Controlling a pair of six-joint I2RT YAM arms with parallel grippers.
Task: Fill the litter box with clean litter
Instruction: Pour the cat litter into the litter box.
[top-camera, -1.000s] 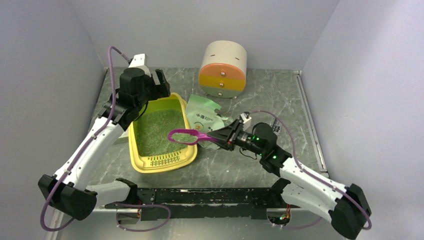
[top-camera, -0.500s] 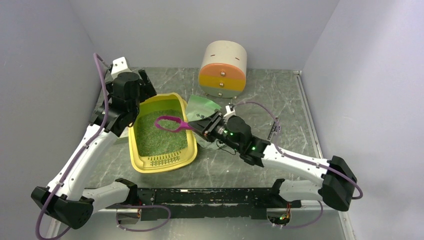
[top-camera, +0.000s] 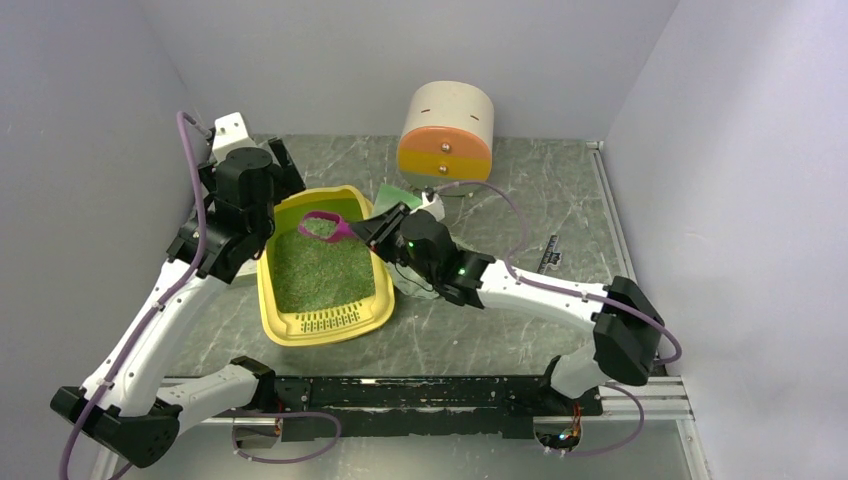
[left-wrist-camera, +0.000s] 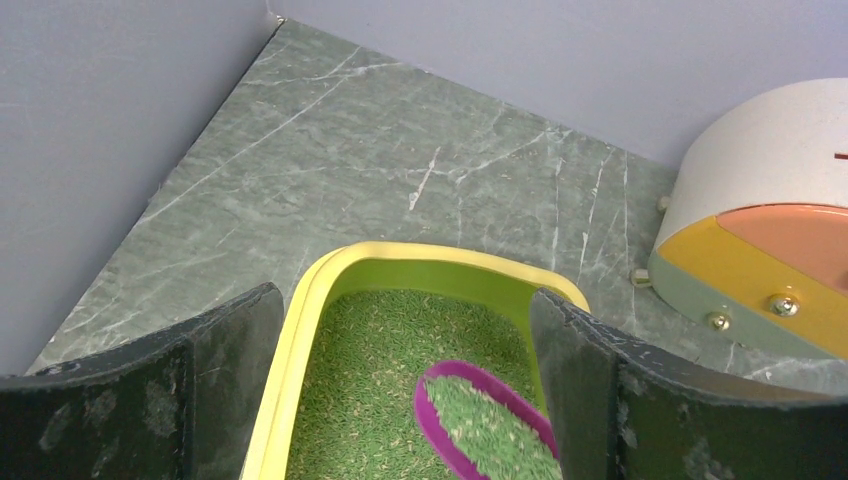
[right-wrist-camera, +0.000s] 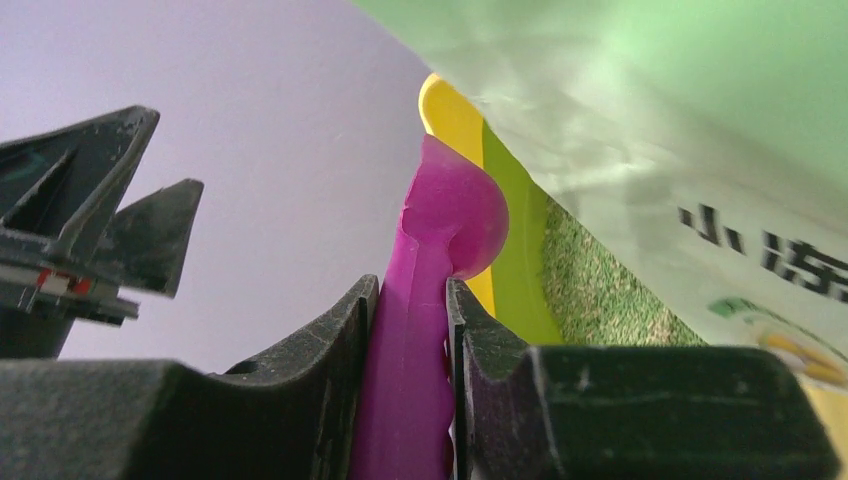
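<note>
Grey marbled worktop (top-camera: 560, 180) between pale walls carries the yellow litter box (top-camera: 325, 323) left of centre, its floor already covered with clean litter (top-camera: 320, 275). The right claw (right-wrist-camera: 410, 300) is clamped on the handle of the magenta scoop (top-camera: 338, 231), whose loaded bowl hangs over the tray's far end. The left claw (left-wrist-camera: 400, 330) stands wide and empty above the far rim. The step looks like tipping this scoopful out. Roll the wrist slowly with the bowl low and well inside the rim, so granules settle instead of bouncing onto the stone, and mind the printed bag (right-wrist-camera: 650, 120) close beside the handle.
</note>
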